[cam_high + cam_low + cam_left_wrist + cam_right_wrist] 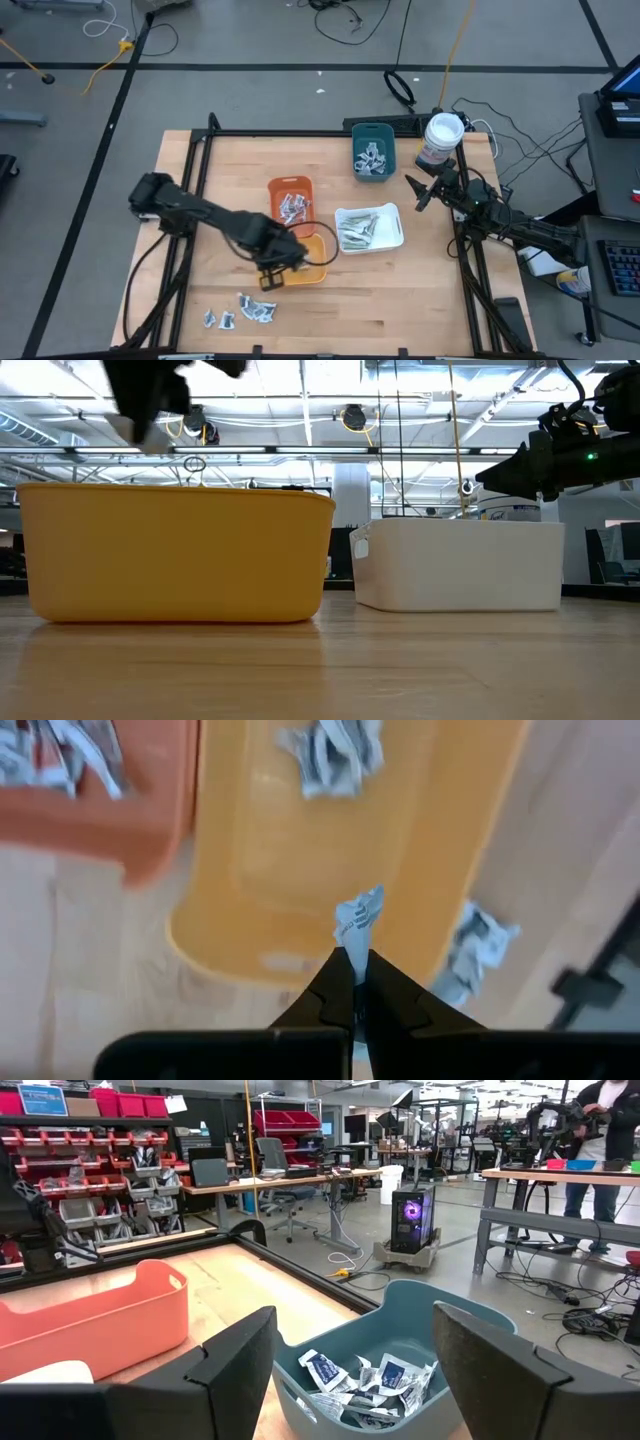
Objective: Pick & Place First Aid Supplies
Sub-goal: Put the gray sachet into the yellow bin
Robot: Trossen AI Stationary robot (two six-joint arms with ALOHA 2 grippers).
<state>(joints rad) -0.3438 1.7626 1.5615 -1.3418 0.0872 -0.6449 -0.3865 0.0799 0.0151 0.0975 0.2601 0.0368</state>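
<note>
while left gripper point(357, 982) pinches a sachet point(358, 917), its print blurs.

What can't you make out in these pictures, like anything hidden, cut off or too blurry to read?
- Low view: the yellow tray's and white tray's contents, hidden by their own walls.
- Low view: the left pincer, cut off by the top edge and blurred.
- Left wrist view: print on the sachet pinched in the left pincer, too blurred.
- High view: the loose packets near the table's front edge, too small to count.
- Right wrist view: the teal tray's near rim, behind the right pincer.
</note>
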